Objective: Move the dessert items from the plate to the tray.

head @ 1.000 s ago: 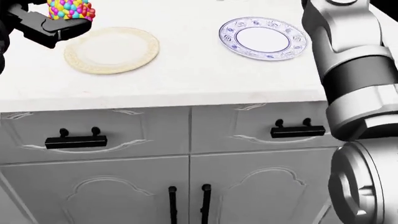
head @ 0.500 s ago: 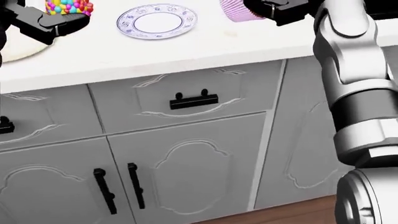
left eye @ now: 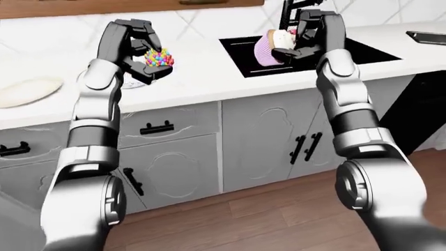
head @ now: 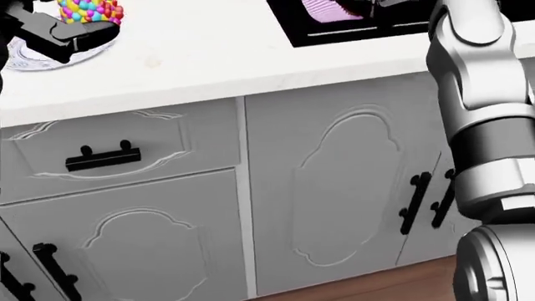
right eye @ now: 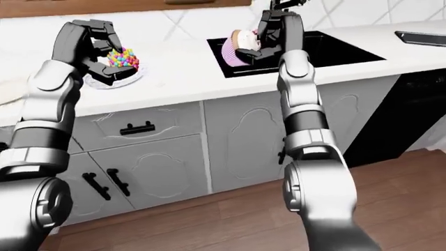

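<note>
My left hand [left eye: 148, 52] is shut on a dessert covered in coloured candies [left eye: 159, 58] and holds it above the white counter, over a blue-patterned plate [right eye: 115, 79]. My right hand [left eye: 294, 43] is shut on a pink-cased cupcake with white frosting [left eye: 268, 46] and holds it above the left part of a black sink [left eye: 313, 52]. In the head view the candy dessert [head: 88, 10] is at the top left and the cupcake [head: 322, 9] is at the top edge. A dark flat tray-like thing [left eye: 426, 36] lies on the counter at the far right.
A cream plate [left eye: 24, 90] lies on the counter [head: 209, 56] at the far left. A black faucet [left eye: 287, 10] stands behind the sink. Grey cabinet doors with black handles [head: 102, 157] run below. A dark appliance front [left eye: 425, 115] and wood floor [left eye: 265, 209] are at the right.
The whole picture has shifted: the camera swung right along the counter. The plates slid left in view and the sink came into view. Both hands still hold their desserts.
</note>
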Controlling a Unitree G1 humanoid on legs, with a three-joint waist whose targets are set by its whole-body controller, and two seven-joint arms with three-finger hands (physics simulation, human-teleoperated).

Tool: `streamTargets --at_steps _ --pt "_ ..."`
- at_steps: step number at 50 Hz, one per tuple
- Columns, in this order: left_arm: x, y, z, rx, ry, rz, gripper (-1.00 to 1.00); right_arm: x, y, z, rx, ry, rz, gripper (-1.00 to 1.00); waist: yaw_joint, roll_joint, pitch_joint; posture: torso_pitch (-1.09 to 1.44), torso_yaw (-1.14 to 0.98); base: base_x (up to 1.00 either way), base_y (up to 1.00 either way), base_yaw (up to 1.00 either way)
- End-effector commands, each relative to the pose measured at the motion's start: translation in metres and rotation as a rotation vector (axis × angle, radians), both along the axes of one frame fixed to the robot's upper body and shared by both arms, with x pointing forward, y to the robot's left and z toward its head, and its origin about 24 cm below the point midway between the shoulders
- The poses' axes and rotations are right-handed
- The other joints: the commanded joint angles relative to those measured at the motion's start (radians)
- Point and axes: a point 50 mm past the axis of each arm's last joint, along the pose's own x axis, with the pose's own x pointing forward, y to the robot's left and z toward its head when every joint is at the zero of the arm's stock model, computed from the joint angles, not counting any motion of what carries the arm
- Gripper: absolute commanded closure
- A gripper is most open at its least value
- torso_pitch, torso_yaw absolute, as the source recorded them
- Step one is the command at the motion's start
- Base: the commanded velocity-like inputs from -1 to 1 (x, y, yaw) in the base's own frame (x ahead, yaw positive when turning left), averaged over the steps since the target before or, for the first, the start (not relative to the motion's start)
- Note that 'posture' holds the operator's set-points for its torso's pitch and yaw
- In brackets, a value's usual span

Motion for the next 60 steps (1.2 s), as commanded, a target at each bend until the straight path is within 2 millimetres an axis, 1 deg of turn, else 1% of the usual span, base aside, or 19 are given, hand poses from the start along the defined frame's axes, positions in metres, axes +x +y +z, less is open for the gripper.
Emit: streamTargets --at_steps 1,3,5,6,9,14,18,19,24,29,31,39,41,42,48,50,52,53,60 --pt "-0.0048 -0.0061 0.0279 0.008 -0.113 -0.021 0.91 -0.0076 -0.0014 0.0354 0.002 -0.140 -0.003 1.00 -0.003 0.000 -0.019 0.00 0.00 0.31 -0.82 0.00" --pt "-0.0048 -0.0060 0.0279 0.008 -0.113 -0.021 0.91 -0.0077 -0.0014 0.0354 0.002 -0.140 -0.003 1.00 -0.001 -0.044 -0.015 0.00 0.00 0.31 -0.82 0.00" --pt "-0.0059 -0.0047 0.0295 0.007 -0.118 -0.017 0.92 -0.0076 -0.0014 0.0352 0.003 -0.142 -0.005 1.00 -0.019 -0.166 -0.048 0.00 0.00 0.33 -0.83 0.00" --pt "-0.0060 -0.0052 0.0292 0.007 -0.117 -0.019 0.92 -0.0076 -0.0006 0.0350 0.001 -0.142 -0.003 1.00 -0.015 -0.100 -0.018 0.00 0.00 0.32 -0.83 0.00" --pt "-0.0063 -0.0049 0.0300 0.008 -0.119 -0.017 0.93 -0.0078 -0.0007 0.0351 0.001 -0.142 -0.002 1.00 -0.027 -0.101 -0.017 0.00 0.00 0.33 -0.82 0.00" --pt "-0.0061 -0.0047 0.0300 0.007 -0.121 -0.017 0.94 -0.0071 -0.0007 0.0338 0.001 -0.139 -0.002 1.00 -0.034 -0.046 0.006 0.00 0.00 0.32 -0.82 0.00" --pt "-0.0060 -0.0048 0.0298 0.009 -0.120 -0.016 0.95 -0.0069 -0.0007 0.0337 0.002 -0.138 -0.002 1.00 -0.032 0.025 -0.028 0.00 0.00 0.32 -0.82 0.00" --pt "-0.0061 -0.0048 0.0298 0.009 -0.120 -0.016 0.95 -0.0069 -0.0007 0.0337 0.002 -0.138 -0.002 1.00 -0.035 0.010 0.000 0.00 0.00 0.33 -0.82 0.00" --pt "-0.0063 -0.0053 0.0301 0.010 -0.122 -0.018 0.94 -0.0068 -0.0005 0.0336 0.000 -0.138 -0.002 1.00 -0.011 0.006 -0.021 0.00 0.00 0.33 -0.82 0.00" --pt "-0.0064 -0.0055 0.0302 0.010 -0.122 -0.019 0.94 -0.0068 -0.0006 0.0336 0.003 -0.137 -0.001 1.00 -0.015 -0.141 -0.050 0.00 0.00 0.32 -0.82 0.00" --pt "-0.0064 -0.0055 0.0302 0.010 -0.122 -0.019 0.94 -0.0068 -0.0006 0.0336 0.003 -0.137 -0.001 1.00 -0.028 -0.106 -0.006 0.00 0.00 0.32 -0.82 0.00" --pt "-0.0081 -0.0057 0.0316 0.013 -0.129 -0.020 0.96 -0.0070 -0.0005 0.0339 0.003 -0.136 -0.002 1.00 -0.039 -0.028 0.001 0.00 0.00 0.32 -0.83 0.00" --pt "-0.0082 -0.0058 0.0317 0.013 -0.129 -0.020 0.97 -0.0068 -0.0003 0.0339 0.002 -0.135 -0.004 1.00 -0.029 0.030 -0.020 0.00 0.00 0.32 -0.85 0.00" --pt "-0.0082 -0.0057 0.0317 0.013 -0.129 -0.019 0.96 -0.0068 -0.0003 0.0340 0.002 -0.135 -0.004 1.00 -0.028 0.002 0.005 0.00 0.00 0.26 -0.85 0.00" --pt "-0.0075 -0.0060 0.0308 0.014 -0.126 -0.018 0.98 -0.0068 0.0002 0.0340 0.001 -0.137 -0.004 1.00 -0.027 0.000 -0.026 0.00 0.00 0.18 -0.84 0.00" --pt "-0.0077 -0.0063 0.0311 0.017 -0.127 -0.020 0.98 -0.0070 0.0000 0.0350 0.003 -0.137 -0.002 1.00 -0.026 -0.044 -0.015 0.00 0.00 0.14 -0.81 0.00" --pt "-0.0078 -0.0062 0.0312 0.016 -0.128 -0.019 0.98 -0.0069 -0.0001 0.0346 0.001 -0.137 -0.004 1.00 -0.062 -0.169 -0.041 0.00 0.00 0.14 -0.82 0.00" --pt "-0.0079 -0.0062 0.0315 0.015 -0.129 -0.019 0.98 -0.0068 -0.0001 0.0346 0.002 -0.136 -0.004 1.00 -0.042 -0.098 -0.023 0.00 0.00 0.13 -0.82 0.00" --pt "-0.0080 -0.0061 0.0315 0.019 -0.130 -0.018 0.98 -0.0069 -0.0001 0.0349 0.002 -0.137 -0.001 1.00 -0.047 -0.051 -0.014 0.00 0.00 0.06 -0.81 0.00"
